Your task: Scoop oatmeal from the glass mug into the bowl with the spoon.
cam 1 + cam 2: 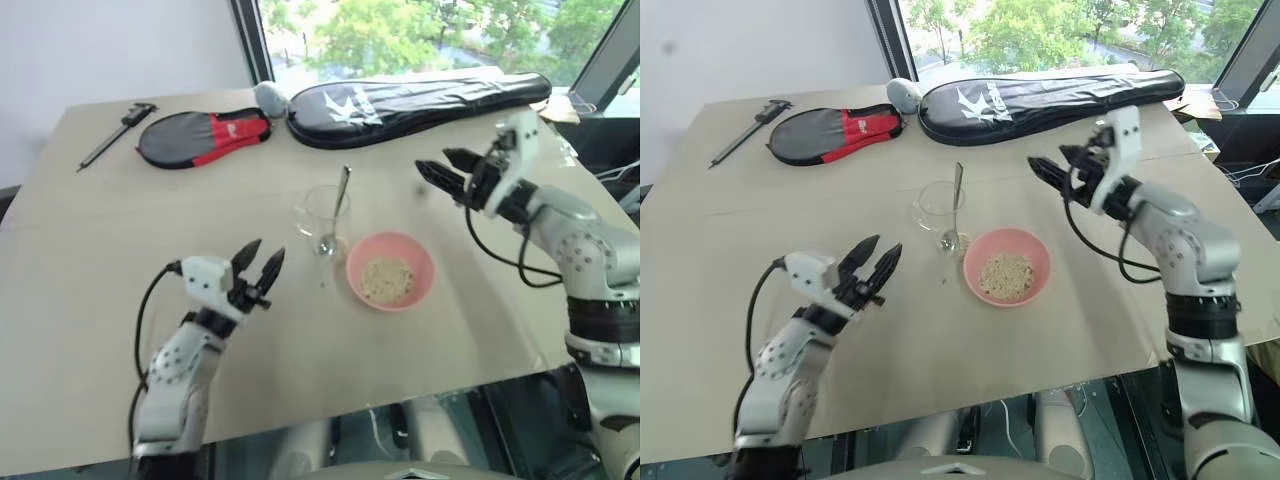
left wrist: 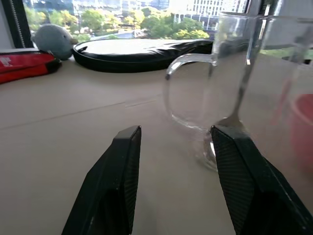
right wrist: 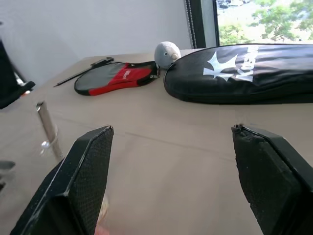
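Hovering empty, left gripper (image 1: pixel 259 268) fingers parted, just left of the clear glass mug (image 1: pixel 322 222). Shiny silver spoon (image 1: pixel 337 209) stands inside it. Round pink bowl (image 1: pixel 390 270) with beige oatmeal (image 1: pixel 387 279) sits beside the mug. Right gripper (image 1: pixel 447 166), wide open and empty, sits well beyond the bowl.

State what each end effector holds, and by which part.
Nothing: the left end effector and right end effector are open and empty; the spoon stands in the mug.
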